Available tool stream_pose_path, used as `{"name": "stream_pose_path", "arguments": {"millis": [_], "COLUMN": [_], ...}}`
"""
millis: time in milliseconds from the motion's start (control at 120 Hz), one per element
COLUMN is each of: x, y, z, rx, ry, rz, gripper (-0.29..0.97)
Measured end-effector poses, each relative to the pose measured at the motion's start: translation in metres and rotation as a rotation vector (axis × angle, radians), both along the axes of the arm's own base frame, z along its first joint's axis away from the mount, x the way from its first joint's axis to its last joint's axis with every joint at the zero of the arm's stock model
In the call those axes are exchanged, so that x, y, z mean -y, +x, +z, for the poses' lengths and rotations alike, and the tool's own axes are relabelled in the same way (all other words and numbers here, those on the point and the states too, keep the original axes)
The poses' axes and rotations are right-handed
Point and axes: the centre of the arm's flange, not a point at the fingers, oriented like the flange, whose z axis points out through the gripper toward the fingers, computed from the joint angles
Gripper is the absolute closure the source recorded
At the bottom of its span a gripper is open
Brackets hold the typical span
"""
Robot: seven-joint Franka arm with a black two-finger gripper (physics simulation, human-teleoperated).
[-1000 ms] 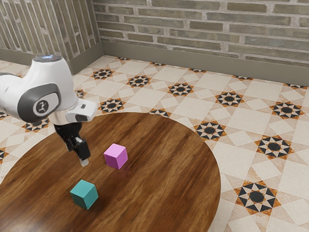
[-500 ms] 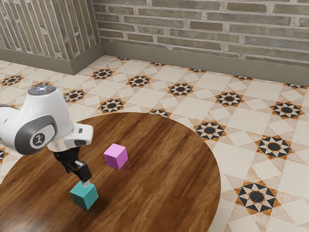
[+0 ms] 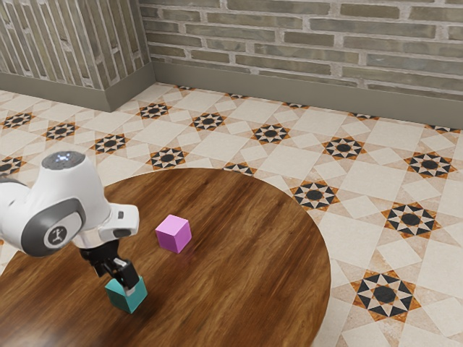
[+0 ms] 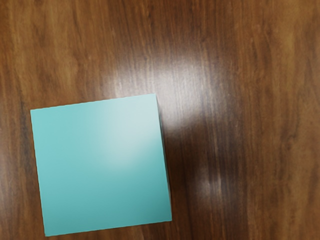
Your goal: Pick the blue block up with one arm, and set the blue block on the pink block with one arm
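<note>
The blue block (image 3: 132,298), teal in colour, sits on the round wooden table (image 3: 246,238) near its front, at the exterior view's left. My gripper (image 3: 121,284) is right on top of it, open, its black fingers (image 3: 129,278) reaching down to the block's upper edges. I cannot see both fingers touching the block. In the wrist view the blue block (image 4: 102,165) lies flat on the wood just under my hand. The pink block (image 3: 173,233) stands apart on the table, a little farther back and toward the exterior view's right of the gripper.
The table's curved edge (image 3: 322,253) runs along the exterior view's right, with patterned floor tiles (image 3: 376,181) beyond. A brick wall (image 3: 304,36) closes the back. Bare wood (image 4: 240,100) lies around the blue block.
My arm has swung from beside the pink block toward the table's front and come down, so the gripper now sits at the blue block's top. Neither block has moved.
</note>
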Motion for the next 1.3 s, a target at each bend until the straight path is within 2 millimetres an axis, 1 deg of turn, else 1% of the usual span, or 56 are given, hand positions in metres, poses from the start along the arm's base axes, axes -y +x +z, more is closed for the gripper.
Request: {"name": "stream_pose_path", "arguments": {"millis": [133,250,383,583,750,867,1108,1192,1300], "x": [0.0,0.0,0.0,0.0,-0.003,-0.003,-0.005,-0.011,-0.012], "y": [0.002,0.003,0.005,0.007,0.002,0.004,0.007,0.009,0.011], "z": [-0.009,-0.013,-0.025,-0.025,-0.031,-0.031,-0.041,-0.04,-0.04], "rx": [-0.002,0.007,-0.001,0.022,0.023,0.047,0.047,0.053,0.058], "ry": [0.0,-0.001,-0.004,0.002,0.002,0.004,0.004,0.001,0.0], "rz": [0.004,0.006,0.006,-0.038,-0.058,-0.08,-0.105,-0.099,-0.106], "gripper": [0.0,0.0,0.0,0.0,0.0,0.0,0.0,0.0,0.0]}}
